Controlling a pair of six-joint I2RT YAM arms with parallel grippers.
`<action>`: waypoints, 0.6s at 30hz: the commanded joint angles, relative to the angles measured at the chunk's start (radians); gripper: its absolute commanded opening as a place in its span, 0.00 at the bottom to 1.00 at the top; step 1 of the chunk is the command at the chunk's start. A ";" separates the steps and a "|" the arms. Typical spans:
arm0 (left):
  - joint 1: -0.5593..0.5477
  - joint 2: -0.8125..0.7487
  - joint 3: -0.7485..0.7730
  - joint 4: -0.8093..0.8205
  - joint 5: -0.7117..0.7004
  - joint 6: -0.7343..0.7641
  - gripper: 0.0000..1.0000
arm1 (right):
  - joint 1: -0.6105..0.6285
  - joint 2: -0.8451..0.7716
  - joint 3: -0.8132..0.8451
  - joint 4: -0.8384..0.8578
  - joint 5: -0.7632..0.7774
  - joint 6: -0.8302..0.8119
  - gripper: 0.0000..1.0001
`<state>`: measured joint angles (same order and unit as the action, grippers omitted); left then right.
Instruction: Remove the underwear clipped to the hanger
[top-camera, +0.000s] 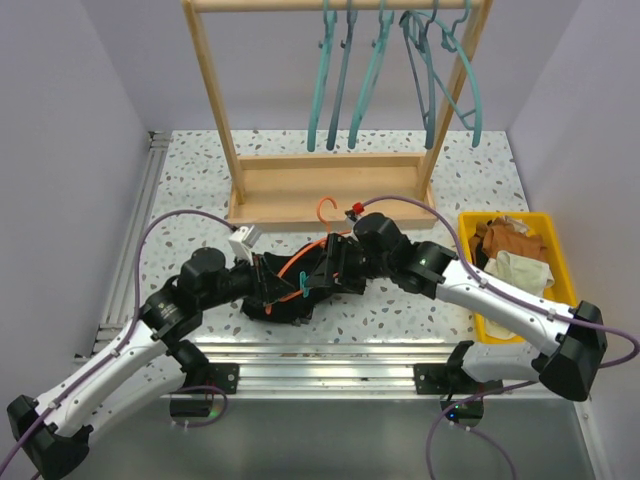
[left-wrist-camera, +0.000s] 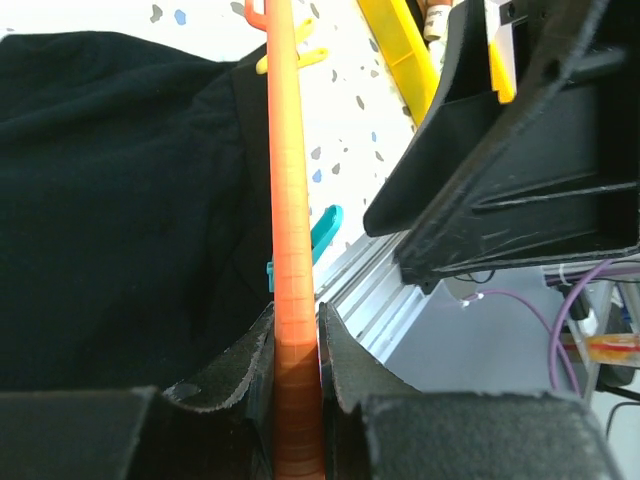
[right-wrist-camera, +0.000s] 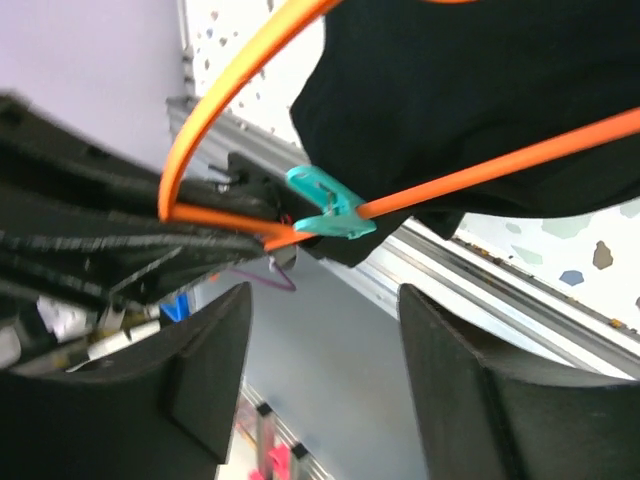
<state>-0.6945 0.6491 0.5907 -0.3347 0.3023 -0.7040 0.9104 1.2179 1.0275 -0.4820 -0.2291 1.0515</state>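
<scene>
An orange hanger (top-camera: 296, 264) is held up over the table's near middle with the black underwear (top-camera: 280, 308) clipped to it. My left gripper (top-camera: 262, 285) is shut on the hanger's orange bar (left-wrist-camera: 290, 200), with the black cloth (left-wrist-camera: 120, 200) to its left and a teal clip (left-wrist-camera: 325, 228) just beyond. My right gripper (top-camera: 322, 278) is open and empty, hovering just short of the teal clip (right-wrist-camera: 328, 206) that pins the black cloth (right-wrist-camera: 480, 90) to the hanger (right-wrist-camera: 500, 160). A cream-white cloth (top-camera: 522, 268) lies in the yellow bin (top-camera: 560, 262).
A wooden rack (top-camera: 330, 185) with several teal hangers (top-camera: 340, 80) stands behind. Brown clothes (top-camera: 510, 238) share the bin at the right. An aluminium rail (top-camera: 330, 355) runs along the near table edge. A white block on my left wrist sits left of the hanger.
</scene>
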 joint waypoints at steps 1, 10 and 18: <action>-0.002 -0.006 0.064 0.008 -0.038 0.049 0.00 | 0.027 0.028 0.055 -0.033 0.152 0.122 0.66; -0.002 -0.006 0.090 -0.023 -0.060 0.081 0.00 | 0.035 0.104 0.098 -0.059 0.189 0.261 0.79; -0.002 -0.029 0.106 -0.047 -0.109 0.089 0.00 | 0.035 0.094 0.083 -0.099 0.201 0.298 0.73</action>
<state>-0.6945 0.6422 0.6350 -0.3981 0.2340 -0.6426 0.9379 1.3266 1.0817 -0.5373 -0.0677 1.3140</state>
